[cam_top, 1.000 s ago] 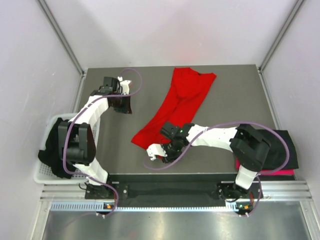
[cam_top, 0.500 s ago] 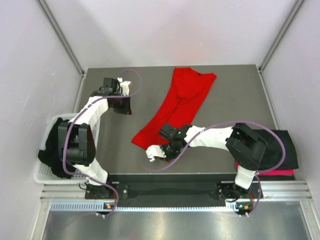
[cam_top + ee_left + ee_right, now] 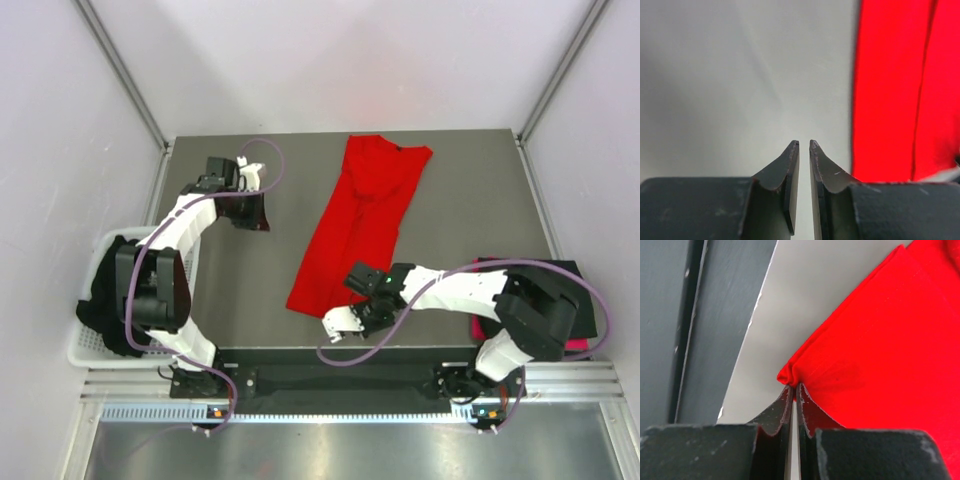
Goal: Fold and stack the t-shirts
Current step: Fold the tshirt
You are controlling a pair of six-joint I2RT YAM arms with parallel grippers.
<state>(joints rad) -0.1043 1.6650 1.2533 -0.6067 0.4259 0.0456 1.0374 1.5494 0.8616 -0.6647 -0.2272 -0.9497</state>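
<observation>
**Right claw pinches the red shirt's near corner**

By the near edge of the table (image 3: 460, 190), the right claw (image 3: 794, 386) is closed tight. Its jaws are pressed together on the bunched near corner of the red shirt (image 3: 880, 340), and the cloth fans out from the tips across the grey top. From above, this claw (image 3: 332, 320) sits low at the shirt's near end, just inside the table's dark front lip.

To the right, off the table's side, a folded black shirt (image 3: 560, 290) lies on a pink shirt (image 3: 577, 345), of which only a strip shows at the near edge. To the left, a white basket (image 3: 85, 350) beside the table holds a heap of black shirts (image 3: 105, 295).

The red shirt (image 3: 355, 225) lies on the table as a long narrow strip. It runs from that pinched corner near the middle of the front up to the far edge, where it is widest.

Farther back on the left, the left claw (image 3: 248, 208) hangs over bare table, well apart from the shirt. Its jaws (image 3: 803, 145) stand a thin slit apart and hold nothing, with the red cloth off to their right.
</observation>
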